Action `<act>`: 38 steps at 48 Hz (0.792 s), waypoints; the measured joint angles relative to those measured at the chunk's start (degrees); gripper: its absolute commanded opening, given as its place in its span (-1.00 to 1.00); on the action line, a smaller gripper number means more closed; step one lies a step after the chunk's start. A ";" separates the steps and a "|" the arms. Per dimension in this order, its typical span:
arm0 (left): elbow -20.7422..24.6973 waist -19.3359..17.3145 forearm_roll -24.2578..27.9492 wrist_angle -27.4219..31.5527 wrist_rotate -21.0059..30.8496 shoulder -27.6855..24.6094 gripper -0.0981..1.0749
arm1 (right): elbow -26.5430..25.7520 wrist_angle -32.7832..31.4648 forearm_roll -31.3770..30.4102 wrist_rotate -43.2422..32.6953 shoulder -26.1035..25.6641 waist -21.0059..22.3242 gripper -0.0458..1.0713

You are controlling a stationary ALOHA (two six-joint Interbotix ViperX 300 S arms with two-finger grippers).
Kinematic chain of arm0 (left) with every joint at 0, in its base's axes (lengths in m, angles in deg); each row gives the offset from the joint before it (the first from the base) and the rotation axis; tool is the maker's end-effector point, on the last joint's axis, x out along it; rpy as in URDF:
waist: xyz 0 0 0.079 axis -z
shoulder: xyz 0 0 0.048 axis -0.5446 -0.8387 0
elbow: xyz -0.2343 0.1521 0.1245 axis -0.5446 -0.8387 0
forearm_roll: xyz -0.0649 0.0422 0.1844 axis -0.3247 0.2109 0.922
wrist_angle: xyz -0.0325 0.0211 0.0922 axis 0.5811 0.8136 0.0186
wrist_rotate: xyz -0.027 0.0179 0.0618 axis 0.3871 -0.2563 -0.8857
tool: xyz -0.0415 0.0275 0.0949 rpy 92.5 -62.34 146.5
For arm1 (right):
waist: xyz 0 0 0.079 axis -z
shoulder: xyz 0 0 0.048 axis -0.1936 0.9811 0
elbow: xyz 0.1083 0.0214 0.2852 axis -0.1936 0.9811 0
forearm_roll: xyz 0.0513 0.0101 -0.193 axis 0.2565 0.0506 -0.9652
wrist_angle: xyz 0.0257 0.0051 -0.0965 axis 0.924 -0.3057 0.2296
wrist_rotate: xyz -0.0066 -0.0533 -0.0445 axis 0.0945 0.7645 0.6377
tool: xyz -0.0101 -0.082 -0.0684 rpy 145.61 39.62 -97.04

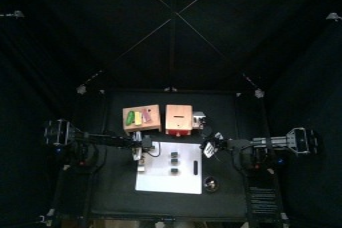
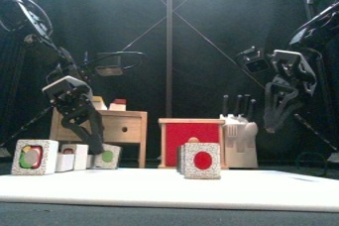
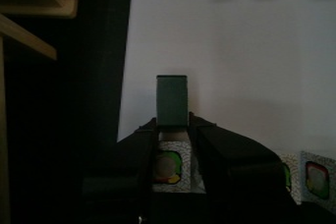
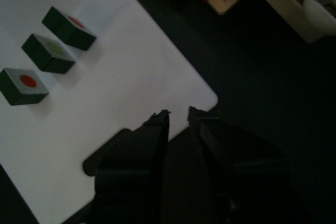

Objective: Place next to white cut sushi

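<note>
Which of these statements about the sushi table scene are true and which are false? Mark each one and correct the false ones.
1. The left gripper holds a sushi piece between its jaws. True.
2. The right gripper holds a sushi piece. False: its jaws are shut on nothing, over the dark table beside the white mat.
3. A sushi piece with a red centre stands apart from the others on the mat. True.
4. The knife block stands on the white mat. False: it stands behind the mat, beside the red-topped box.
5. The wooden cabinet stands behind the left gripper. True.
</note>
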 measured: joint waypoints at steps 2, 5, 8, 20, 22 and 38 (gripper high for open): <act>-0.09 0.00 -0.09 0.00 0.00 0.00 0.50 | 0.00 0.00 0.00 0.00 0.00 -0.09 0.25; -0.09 -0.09 0.00 0.00 -0.09 0.00 0.55 | 0.00 0.00 0.00 0.00 0.09 -0.18 0.25; -0.09 0.00 -0.09 0.00 0.00 0.09 0.58 | 0.00 0.09 0.00 0.00 0.09 -0.18 0.25; 0.09 0.00 -0.09 -0.09 0.00 0.18 0.58 | 0.00 0.09 0.00 0.00 0.79 -0.44 0.25; 0.18 0.00 -0.09 -0.35 0.00 0.26 0.58 | 0.00 0.09 0.09 0.00 0.88 -0.53 0.25; 0.97 0.00 1.05 -2.11 -0.18 1.23 0.58 | 0.00 0.09 0.00 0.00 1.05 -0.53 0.25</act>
